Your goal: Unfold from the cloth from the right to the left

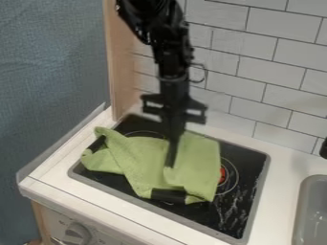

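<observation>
A blue-grey wall covering [51, 72] fills the left, beside a light wooden panel [120, 62]. White rectangular tiles [275, 67] with dark joints line the upper right. Below, a white worktop [286, 165] surrounds a grey-rimmed black stovetop [237, 217], streaked with pale reflections. A grey sink [313, 215] sits lower right; a knob [77, 233], lower left.

The camera view looks down at a slant from above the front side of the white desk [290, 167], where the control knob [76, 233] sits at lower left, and faces the tiled wall [281, 72] across the top and upper right, turned somewhat toward the corner at upper left. It is near enough that the black cooktop [252, 165] spans much of the frame's lower middle, while the sink [310, 210] is cut off at lower right.
</observation>
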Robot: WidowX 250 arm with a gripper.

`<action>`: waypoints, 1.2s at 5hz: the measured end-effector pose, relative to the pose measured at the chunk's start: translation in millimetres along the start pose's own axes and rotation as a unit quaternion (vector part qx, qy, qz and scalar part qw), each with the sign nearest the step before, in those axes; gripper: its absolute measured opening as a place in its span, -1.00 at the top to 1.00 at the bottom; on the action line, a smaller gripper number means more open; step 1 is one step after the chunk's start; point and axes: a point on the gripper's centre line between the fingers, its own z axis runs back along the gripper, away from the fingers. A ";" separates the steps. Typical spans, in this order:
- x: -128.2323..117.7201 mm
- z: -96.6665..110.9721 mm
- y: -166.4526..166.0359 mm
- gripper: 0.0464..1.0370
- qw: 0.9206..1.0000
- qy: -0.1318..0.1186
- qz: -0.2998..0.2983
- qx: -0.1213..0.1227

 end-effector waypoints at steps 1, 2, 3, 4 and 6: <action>7.1 4.6 -26.5 1.00 0.999 -0.009 -0.020 -0.025; 13.7 10.4 -48.8 1.00 0.998 -0.019 -0.041 -0.037; 21.0 8.7 -78.5 1.00 0.996 -0.021 -0.066 -0.048; 27.4 -1.8 -98.3 1.00 0.996 -0.012 -0.074 -0.053; 32.1 -28.1 -130.0 1.00 0.994 0.011 -0.098 -0.057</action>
